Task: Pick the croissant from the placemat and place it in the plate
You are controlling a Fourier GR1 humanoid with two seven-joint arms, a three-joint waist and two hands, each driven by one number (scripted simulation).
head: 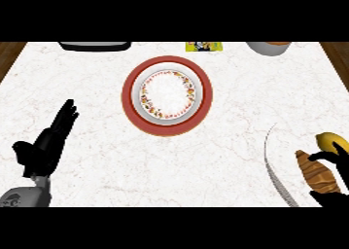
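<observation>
Brown glazed croissant [318, 174] lay on white placemat [276, 160] at lower right, well apart from red-rimmed floral plate [166, 95]. Right hand [342, 170] curled around croissant, touching it. Left hand [47, 141] open, fingers straight, lower left.

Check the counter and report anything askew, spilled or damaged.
Nothing stands out. The plate sits bare and level on the counter; the croissant lies intact on the placemat beside a yellow fruit, with the right hand at it. The left hand rests open.
</observation>
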